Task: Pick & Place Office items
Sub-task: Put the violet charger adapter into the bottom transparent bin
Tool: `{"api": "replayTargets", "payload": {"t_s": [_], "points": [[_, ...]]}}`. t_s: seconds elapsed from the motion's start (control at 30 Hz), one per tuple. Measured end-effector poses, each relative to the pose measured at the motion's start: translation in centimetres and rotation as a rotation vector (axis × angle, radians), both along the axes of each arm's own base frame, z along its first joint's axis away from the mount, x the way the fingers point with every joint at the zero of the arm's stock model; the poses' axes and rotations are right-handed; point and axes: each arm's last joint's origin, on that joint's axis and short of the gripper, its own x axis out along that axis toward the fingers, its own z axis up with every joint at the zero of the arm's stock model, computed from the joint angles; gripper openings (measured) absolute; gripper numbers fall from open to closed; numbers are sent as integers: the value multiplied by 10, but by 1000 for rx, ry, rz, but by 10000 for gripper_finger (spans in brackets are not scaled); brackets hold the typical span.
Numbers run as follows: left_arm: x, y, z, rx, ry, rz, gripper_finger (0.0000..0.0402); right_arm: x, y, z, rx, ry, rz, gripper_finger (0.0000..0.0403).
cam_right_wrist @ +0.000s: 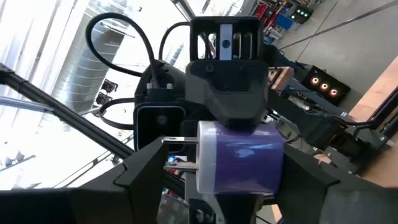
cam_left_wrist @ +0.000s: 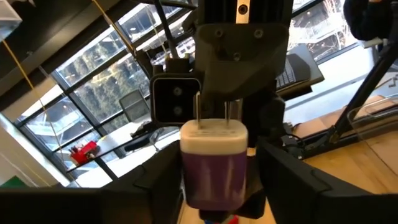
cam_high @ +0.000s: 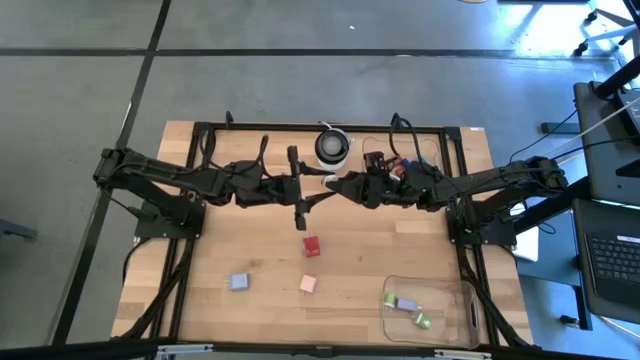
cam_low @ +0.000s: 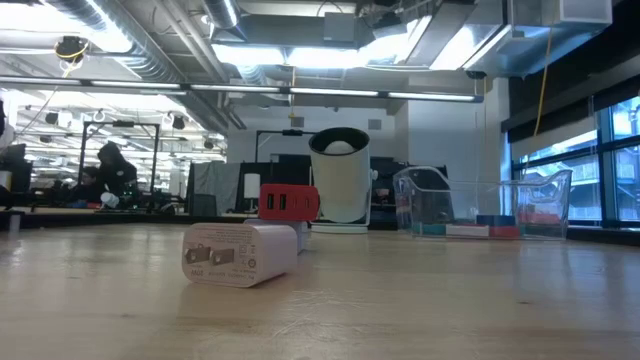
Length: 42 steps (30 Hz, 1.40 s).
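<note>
at the upper centre of the high view both tools meet nose to nose, left tool [cam_left_wrist: 214, 180] opening around and right tool [cam_right_wrist: 239, 168] clenched on the same lilac plug adapter [cam_left_wrist: 213, 158], prongs toward the ceiling.

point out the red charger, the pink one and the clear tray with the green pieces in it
red charger [cam_high: 312, 245]: high view, middle of its top face.
pink charger [cam_high: 308, 285]: high view, centre of the block.
clear tray [cam_high: 452, 292]: high view, bare floor of the tray, right of the green pieces.
</note>
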Motion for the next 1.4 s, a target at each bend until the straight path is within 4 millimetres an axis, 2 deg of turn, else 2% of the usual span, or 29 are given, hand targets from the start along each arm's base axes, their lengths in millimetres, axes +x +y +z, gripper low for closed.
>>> {"api": "replayTargets", "payload": {"t_s": [0.1,0.23,0.37,0.47,0.6,0.77,0.9,1.17,1.4], "points": [[-1,-4,0,-1,-3,20,223,0,-3,0,-14,2,3,245],[-3,-6,0,-4,-3,137,250,0,-8,0,-39,1,7,246],[-6,-8,0,-17,1,303,267,-3,-12,2,-61,19,40,246],[-8,-15,-3,-102,-16,368,272,-8,-12,3,-64,67,67,246],[-10,-24,-8,-212,-2,289,271,-19,-11,3,-70,165,108,247],[-11,-33,-20,-280,110,162,271,-30,-6,-5,-26,327,100,247],[-14,-36,-29,-304,182,203,271,-38,15,-19,34,498,199,247],[-18,-34,-38,-407,216,279,267,-64,73,-40,165,788,430,247],[-18,-33,-37,-469,166,343,267,-103,122,-54,129,1009,572,247]]}}
